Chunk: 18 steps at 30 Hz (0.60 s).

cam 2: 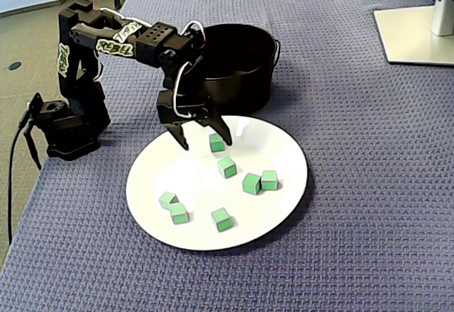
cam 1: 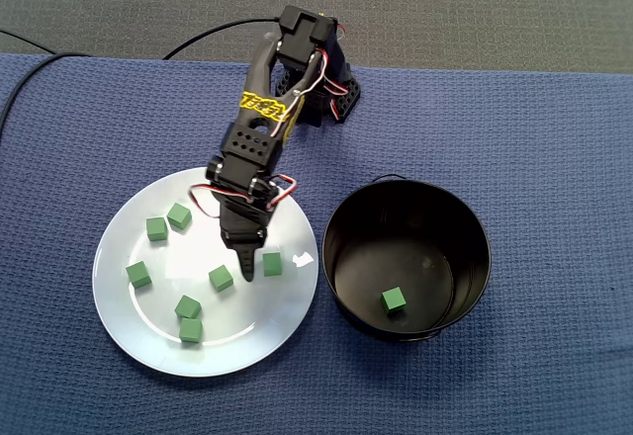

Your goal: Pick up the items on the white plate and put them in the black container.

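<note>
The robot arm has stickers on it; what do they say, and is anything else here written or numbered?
The yellow sticker on the arm: black lettering, too blurred to read.
The white stickers on the arm, in a fixed view: lettering too blurred to read.
No text shows on the white plate, green cubes or black container.

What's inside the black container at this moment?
One green cube lies on the floor of the black container in a fixed view; nothing else shows inside. In a fixed view the container's near wall hides the floor, so the cube is unseen there.
</note>
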Each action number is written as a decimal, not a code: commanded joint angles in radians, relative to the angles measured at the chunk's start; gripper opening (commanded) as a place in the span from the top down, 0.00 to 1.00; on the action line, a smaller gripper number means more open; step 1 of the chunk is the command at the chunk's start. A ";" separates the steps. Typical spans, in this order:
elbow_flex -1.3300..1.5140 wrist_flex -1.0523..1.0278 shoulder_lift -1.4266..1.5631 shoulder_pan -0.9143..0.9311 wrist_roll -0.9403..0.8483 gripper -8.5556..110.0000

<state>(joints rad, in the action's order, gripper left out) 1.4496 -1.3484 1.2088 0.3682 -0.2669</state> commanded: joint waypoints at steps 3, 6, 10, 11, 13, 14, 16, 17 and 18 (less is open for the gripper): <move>0.006 0.015 0.006 -0.072 -0.032 0.68; 0.023 0.025 -0.012 -0.107 -0.029 0.69; 0.029 0.054 -0.044 -0.137 -0.038 0.70; 0.029 0.063 -0.052 -0.140 -0.040 0.72; 0.025 0.072 -0.066 -0.141 -0.046 0.74; 0.020 0.074 -0.071 -0.140 -0.049 0.75; 0.006 0.074 -0.078 -0.133 -0.051 0.76; 0.000 0.074 -0.081 -0.130 -0.054 0.77; -0.006 0.074 -0.083 -0.127 -0.054 0.77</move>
<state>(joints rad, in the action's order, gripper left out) 1.4772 -1.2824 1.1198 0.2301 -0.3068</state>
